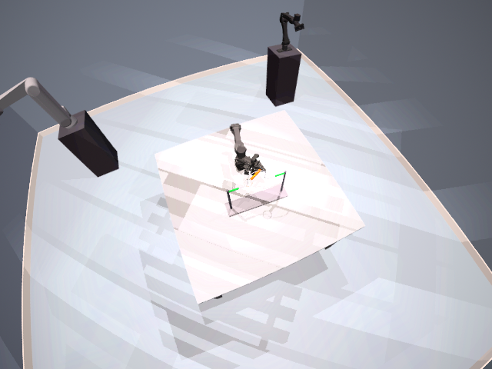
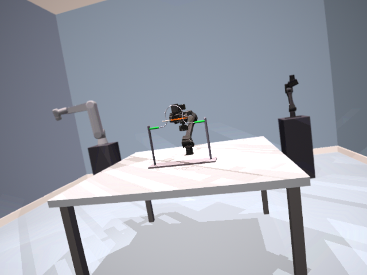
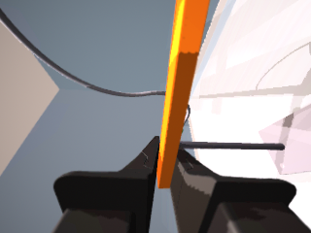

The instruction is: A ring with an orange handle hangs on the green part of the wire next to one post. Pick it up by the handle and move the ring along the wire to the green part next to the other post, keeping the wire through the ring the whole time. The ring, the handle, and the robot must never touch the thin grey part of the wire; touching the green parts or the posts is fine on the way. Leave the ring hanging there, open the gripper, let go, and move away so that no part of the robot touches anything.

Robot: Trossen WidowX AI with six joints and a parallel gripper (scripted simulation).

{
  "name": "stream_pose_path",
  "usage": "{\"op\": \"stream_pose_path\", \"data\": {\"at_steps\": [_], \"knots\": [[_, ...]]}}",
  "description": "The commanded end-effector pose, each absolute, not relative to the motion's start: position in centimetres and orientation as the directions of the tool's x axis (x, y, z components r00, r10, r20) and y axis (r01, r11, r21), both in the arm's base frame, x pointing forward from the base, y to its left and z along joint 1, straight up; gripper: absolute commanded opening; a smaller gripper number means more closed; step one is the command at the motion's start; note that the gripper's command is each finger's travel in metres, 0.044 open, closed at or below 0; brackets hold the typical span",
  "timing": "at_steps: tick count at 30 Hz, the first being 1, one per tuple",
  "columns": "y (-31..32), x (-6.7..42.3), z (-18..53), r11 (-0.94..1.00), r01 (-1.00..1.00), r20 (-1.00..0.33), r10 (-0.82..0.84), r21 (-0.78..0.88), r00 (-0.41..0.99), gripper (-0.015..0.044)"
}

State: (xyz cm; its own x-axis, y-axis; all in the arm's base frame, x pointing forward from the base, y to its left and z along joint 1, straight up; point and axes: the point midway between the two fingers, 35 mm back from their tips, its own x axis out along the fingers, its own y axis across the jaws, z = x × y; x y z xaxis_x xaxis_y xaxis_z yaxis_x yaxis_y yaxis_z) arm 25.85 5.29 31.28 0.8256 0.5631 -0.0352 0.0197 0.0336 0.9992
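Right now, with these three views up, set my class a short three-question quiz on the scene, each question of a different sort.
1. True or false: the tool is shut on the orange handle.
2. In the exterior view, the ring is: A) by the left post B) over the middle of the wire C) lying on the table.
3. Fill in: the wire's ends by the posts are coloured ____.

Key: 1 true; 2 B; 3 green.
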Motion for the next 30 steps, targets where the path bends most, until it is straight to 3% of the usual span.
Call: {"op": "stream_pose_path", "data": {"at_steps": [1, 15, 30], "knots": [[5.4, 25.7, 32.3, -0.001, 0.011, -0.008, 0.568, 1.0, 0.823, -0.015], [5.0, 25.6, 34.6, -0.08, 0.022, 0.027, 0.569, 0.997, 0.822, -0.015], [4.9, 25.6, 34.6, 0.06, 0.046, -0.072, 0.566, 0.997, 0.822, -0.015]]}}
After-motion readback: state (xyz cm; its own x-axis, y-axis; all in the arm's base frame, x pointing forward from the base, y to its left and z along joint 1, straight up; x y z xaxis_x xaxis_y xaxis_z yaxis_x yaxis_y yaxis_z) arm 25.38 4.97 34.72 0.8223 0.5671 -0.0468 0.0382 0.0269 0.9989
